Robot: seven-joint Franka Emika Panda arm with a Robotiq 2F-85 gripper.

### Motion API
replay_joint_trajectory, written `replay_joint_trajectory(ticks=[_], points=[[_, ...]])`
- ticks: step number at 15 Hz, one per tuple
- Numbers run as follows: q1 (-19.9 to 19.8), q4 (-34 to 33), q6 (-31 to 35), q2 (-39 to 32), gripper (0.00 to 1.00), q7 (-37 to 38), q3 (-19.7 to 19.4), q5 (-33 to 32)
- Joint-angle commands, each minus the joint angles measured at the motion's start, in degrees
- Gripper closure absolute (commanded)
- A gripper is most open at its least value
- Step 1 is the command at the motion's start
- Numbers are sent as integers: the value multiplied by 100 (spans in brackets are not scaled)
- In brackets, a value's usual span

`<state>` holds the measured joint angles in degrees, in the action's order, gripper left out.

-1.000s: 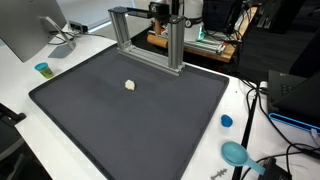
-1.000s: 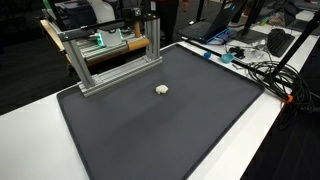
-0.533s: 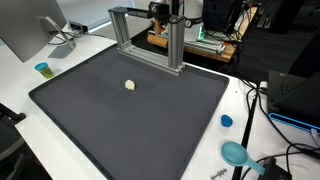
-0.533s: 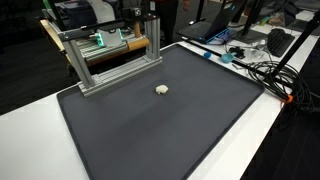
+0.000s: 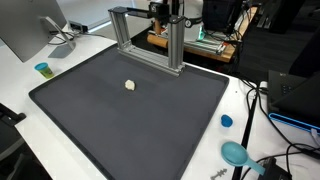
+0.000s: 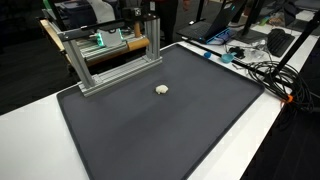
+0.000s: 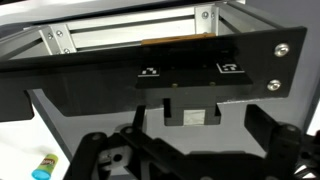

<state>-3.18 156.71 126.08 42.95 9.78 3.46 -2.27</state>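
A small cream-white lump lies alone on the black mat, a little in front of the aluminium frame; both exterior views show it. The gripper does not show in either exterior view. In the wrist view my gripper fills the bottom edge, its two dark fingers spread wide with nothing between them. It faces a black panel and the aluminium frame above a pale surface. The lump is out of the wrist view.
A small yellow-green cup stands on the white table by the monitor. A blue cap and a teal scoop lie beside the mat near cables. Cables and laptops crowd one table side.
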Motion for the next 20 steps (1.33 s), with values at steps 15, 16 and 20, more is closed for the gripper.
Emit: replay_joint_trajectory(ticks=[15, 16, 20], points=[[-22, 118, 302, 176, 0, 452, 66, 331], [-13, 127, 432, 130, 0, 442, 79, 323], [-145, 44, 688, -152, 0, 317, 87, 62]])
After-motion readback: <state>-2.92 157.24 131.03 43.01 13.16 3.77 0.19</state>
